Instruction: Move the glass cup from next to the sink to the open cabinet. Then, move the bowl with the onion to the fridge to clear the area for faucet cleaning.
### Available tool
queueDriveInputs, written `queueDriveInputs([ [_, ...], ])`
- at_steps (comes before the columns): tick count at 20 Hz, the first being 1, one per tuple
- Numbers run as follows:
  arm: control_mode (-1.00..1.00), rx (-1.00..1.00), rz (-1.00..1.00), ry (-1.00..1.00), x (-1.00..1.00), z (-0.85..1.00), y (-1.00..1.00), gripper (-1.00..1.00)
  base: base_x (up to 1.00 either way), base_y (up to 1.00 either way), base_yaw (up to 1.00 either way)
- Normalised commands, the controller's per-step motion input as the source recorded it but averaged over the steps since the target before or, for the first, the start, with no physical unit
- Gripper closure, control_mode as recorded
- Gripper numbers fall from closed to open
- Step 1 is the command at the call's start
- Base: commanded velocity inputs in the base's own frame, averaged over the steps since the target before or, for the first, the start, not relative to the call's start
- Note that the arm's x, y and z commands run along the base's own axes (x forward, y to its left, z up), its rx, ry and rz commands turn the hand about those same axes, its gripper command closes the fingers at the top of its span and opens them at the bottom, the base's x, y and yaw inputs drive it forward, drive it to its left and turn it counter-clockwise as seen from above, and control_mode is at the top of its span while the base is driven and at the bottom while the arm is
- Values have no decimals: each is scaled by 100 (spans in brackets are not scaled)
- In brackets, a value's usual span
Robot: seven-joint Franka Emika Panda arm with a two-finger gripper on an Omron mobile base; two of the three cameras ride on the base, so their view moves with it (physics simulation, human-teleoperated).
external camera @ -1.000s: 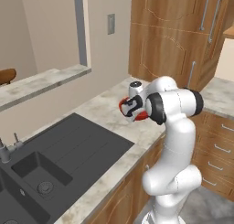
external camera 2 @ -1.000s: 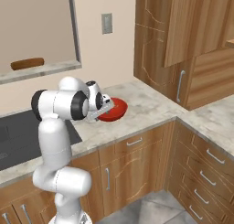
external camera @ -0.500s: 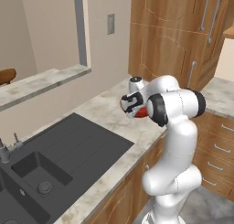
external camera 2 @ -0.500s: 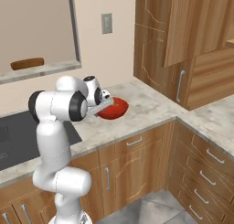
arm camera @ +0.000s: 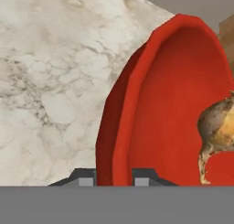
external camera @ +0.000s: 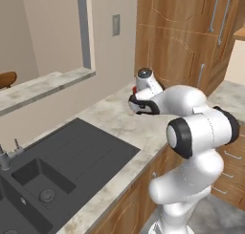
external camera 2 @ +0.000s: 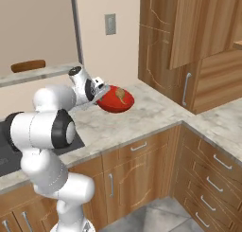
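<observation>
The red bowl [external camera 2: 116, 99] is held tilted above the marble counter [external camera 2: 142, 120] near the wall, with the tan onion [external camera 2: 120, 93] inside it. My gripper [external camera 2: 100, 96] meets the bowl's left rim. In the hand view the bowl [arm camera: 173, 104] is close up and the onion [arm camera: 219, 127] lies at its right. My gripper [arm camera: 114, 176] is shut on the rim, one fingertip [arm camera: 84, 176] outside the wall and the other inside. In the left base view my hand hides most of the bowl [external camera: 134, 90]. The black sink [external camera: 57, 166] and the grey faucet [external camera: 5, 157] lie to the left.
Dark wood cabinet doors [external camera 2: 189, 41] stand right of the bowl, above the counter corner. A wall outlet [external camera 2: 110, 23] is behind it. Drawers [external camera 2: 212, 179] run under the counter. A pass-through ledge [external camera: 43, 85] sits behind the sink.
The fingers have closed from wide open onto the bowl's rim. The hand has moved up and towards the wall with the bowl.
</observation>
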Motion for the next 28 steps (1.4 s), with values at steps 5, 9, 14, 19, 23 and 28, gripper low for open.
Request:
queueDriveInputs([
  [5, -100, -21, 0, -41, -78, 100, 42, 100, 0, 0, 0],
  [9, -100, -21, -2, -30, -84, 100, 48, 100, 0, 0, 0],
  [14, -100, -6, -6, -5, -100, 100, 43, 100, 0, 0, 0],
  [19, -100, -2, 0, 9, -100, 27, 38, 100, 0, 0, 0],
  [23, 100, 0, 7, 12, -75, 0, 17, 100, -25, 8, 9],
  [28, 100, 0, 0, 0, 0, 0, 0, 100, -55, 9, 71],
])
